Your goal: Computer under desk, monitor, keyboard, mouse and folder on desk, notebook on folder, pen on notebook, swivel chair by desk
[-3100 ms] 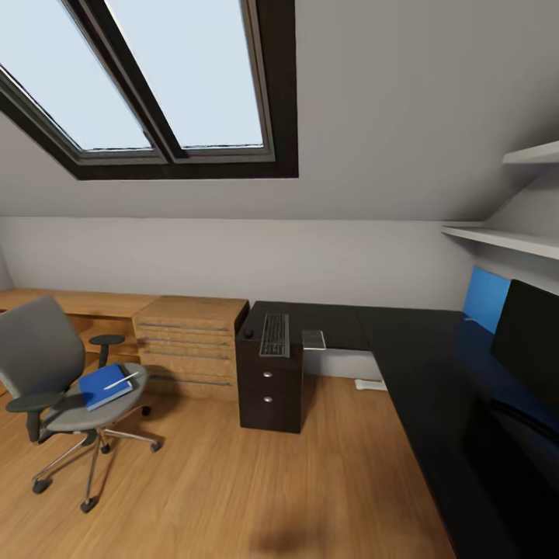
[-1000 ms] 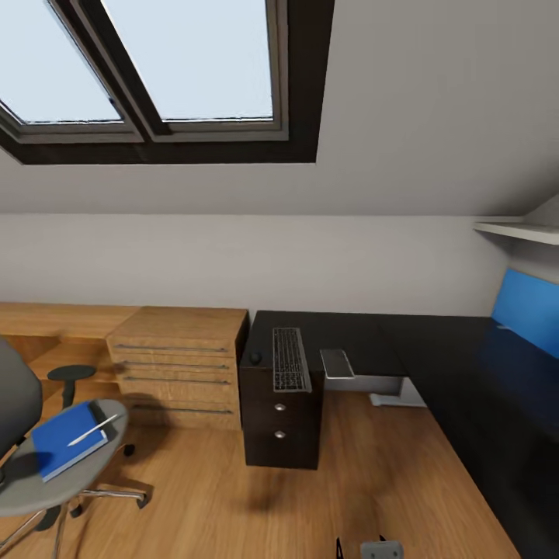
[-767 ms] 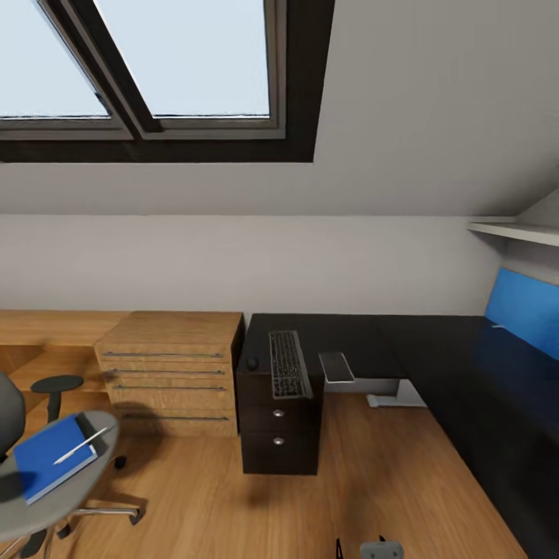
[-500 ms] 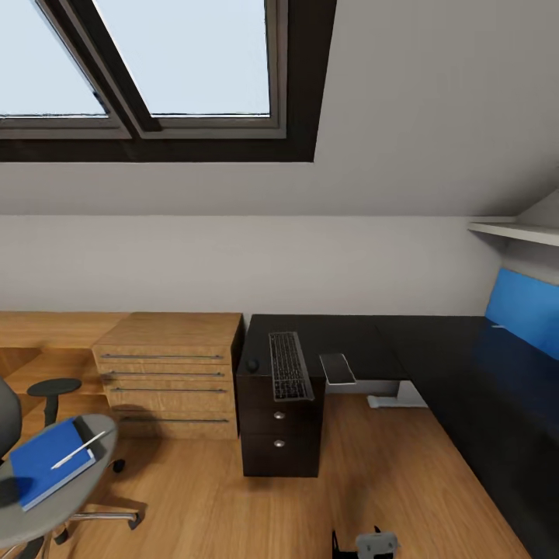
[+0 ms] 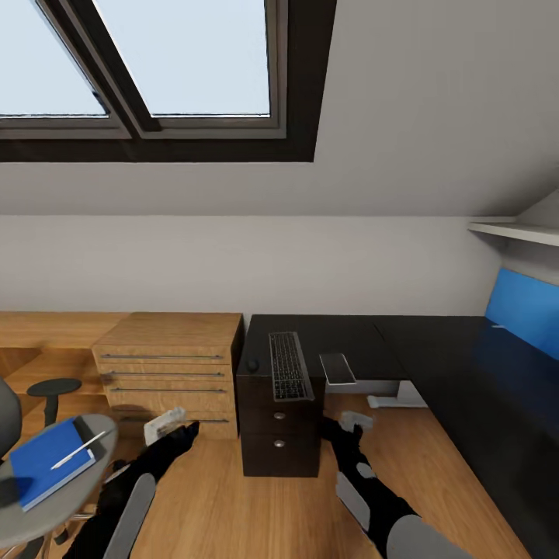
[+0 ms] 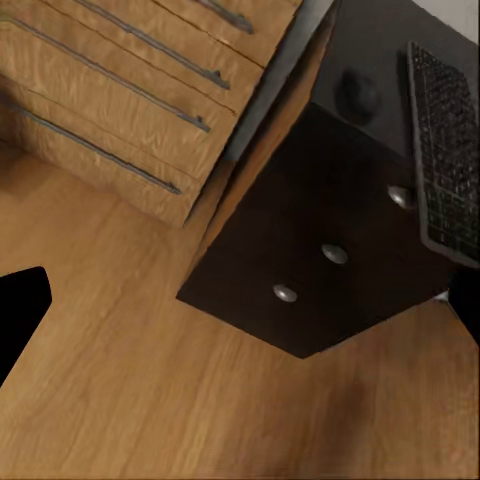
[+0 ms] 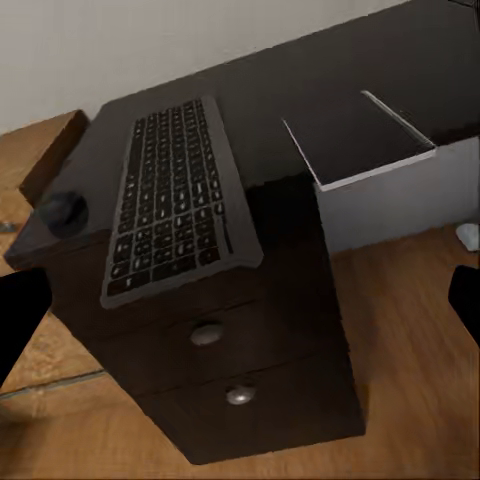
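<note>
1 keyboard (image 5: 289,366): dark grey keys, thin silver edge.

Glossy black L-shaped worktop (image 5: 435,349) above a wood floor (image 5: 233,497).
At the worktop's left end, over the drawer unit (image 5: 279,435), the mouse (image 5: 252,363) lies leftmost, the keyboard (image 5: 288,366) just right of it, and the grey notebook (image 5: 337,368) further right, overhanging the near edge. The swivel chair (image 5: 46,466) stands on the floor at the far left.
</note>
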Tool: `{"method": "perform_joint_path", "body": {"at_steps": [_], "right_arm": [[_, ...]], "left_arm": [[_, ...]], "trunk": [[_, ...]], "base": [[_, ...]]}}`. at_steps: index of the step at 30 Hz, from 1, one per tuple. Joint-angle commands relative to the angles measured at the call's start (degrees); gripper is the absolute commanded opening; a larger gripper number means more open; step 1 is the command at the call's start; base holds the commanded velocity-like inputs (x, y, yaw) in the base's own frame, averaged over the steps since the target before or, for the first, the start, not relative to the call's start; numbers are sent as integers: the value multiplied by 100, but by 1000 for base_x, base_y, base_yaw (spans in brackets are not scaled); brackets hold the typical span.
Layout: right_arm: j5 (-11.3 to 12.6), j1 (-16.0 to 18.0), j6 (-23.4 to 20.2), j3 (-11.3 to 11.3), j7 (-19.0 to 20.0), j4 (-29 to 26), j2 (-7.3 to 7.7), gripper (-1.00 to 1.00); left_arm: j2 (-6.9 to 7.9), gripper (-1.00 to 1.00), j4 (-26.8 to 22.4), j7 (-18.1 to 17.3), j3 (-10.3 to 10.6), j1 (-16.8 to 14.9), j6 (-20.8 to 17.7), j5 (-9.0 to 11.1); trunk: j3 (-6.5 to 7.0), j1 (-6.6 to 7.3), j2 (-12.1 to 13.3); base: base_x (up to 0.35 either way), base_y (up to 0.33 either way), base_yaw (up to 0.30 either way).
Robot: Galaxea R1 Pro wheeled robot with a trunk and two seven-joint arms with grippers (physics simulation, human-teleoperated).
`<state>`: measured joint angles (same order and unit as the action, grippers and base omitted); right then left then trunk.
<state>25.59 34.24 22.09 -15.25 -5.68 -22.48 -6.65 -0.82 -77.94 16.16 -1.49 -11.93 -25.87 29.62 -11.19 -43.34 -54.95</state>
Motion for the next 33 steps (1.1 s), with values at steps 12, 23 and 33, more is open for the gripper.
{"method": "perform_joint_path", "body": {"at_steps": [12, 23, 33], "right_arm": [[4041, 398, -1365, 94, 1271, -98, 134, 100], [4515, 407, -1961, 94, 1677, -65, 414, 100], [4514, 400, -1704, 94, 1689, -70, 439, 100]], "left_arm": [[28, 100, -1072, 45, -266, 120, -1263, 1280], [-25, 100, -1141, 1347, -257, 199, -1347, 1363], [-32, 100, -1157, 1488, -165, 334, -1349, 1366]], "trunk": [[-29, -23, -46], [-226, -265, -487], [-406, -484, -888]], "base": [[0, 0, 0], [0, 0, 0], [0, 0, 0]]}}
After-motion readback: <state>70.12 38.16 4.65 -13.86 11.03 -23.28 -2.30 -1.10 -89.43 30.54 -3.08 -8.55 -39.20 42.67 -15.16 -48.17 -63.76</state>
